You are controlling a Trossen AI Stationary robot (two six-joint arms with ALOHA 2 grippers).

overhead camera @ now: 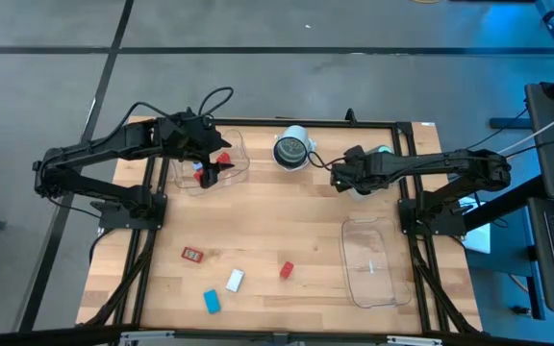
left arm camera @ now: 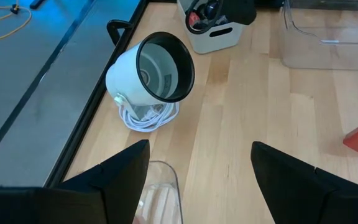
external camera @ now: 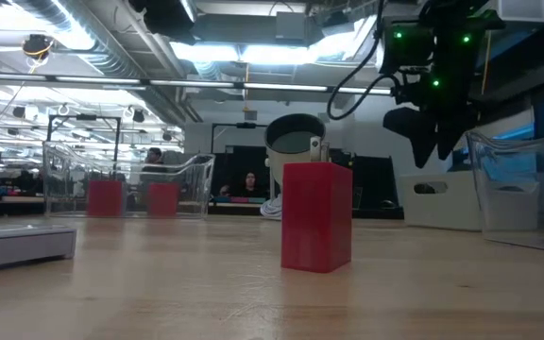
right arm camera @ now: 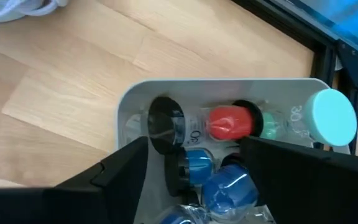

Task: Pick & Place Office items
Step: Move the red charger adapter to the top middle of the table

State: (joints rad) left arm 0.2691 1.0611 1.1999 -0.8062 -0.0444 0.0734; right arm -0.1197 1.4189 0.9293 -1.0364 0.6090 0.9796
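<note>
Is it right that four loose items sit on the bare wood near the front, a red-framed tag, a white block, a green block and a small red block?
Not quite. The high view shows the red-framed tag, the white block and the small red block, but the fourth piece is a blue block, not green. Everything else stands.

Lighting: even and bright on the pale wooden table top, short soft shadows. Low view: glaring ceiling strip lights; near red rectangular block sharp, room behind soft, possibly haze. Blue cast at the high view's right edge. Wrist views: near dark fingers blurred.
</note>
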